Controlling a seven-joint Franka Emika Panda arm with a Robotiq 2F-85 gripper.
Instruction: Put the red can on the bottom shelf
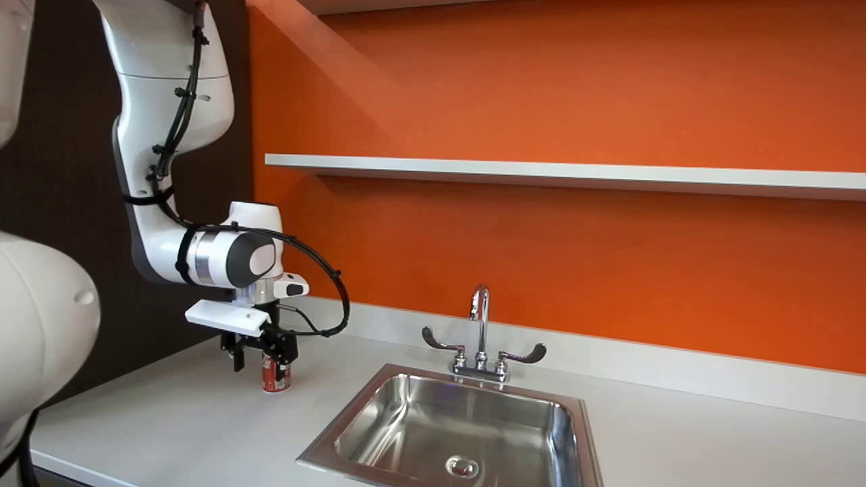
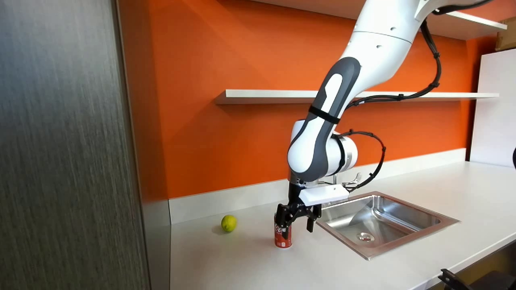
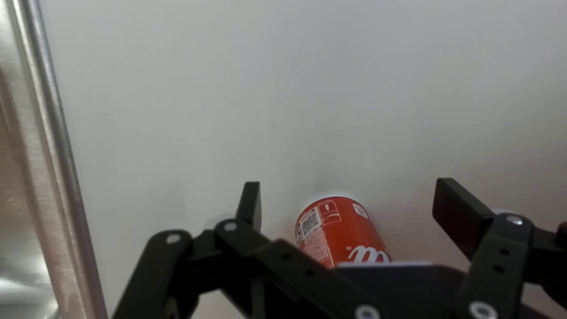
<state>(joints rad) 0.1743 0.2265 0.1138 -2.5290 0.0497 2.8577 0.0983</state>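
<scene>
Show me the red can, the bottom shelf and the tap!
Red can (image 3: 343, 232), wrist view: red side.
Bottom shelf (image 1: 565, 170), an exterior view: front edge.
Tap (image 1: 482, 335), an exterior view: upright pipe.

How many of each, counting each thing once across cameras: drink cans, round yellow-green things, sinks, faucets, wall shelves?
Red drink can: 1
Yellow-green ball, maybe a lemon or lime: 1
Sink: 1
Faucet: 1
Bottom shelf and upper shelf: 2
Total: 6

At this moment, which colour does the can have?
The can is red with white printing; it shows best in the wrist view.
</scene>
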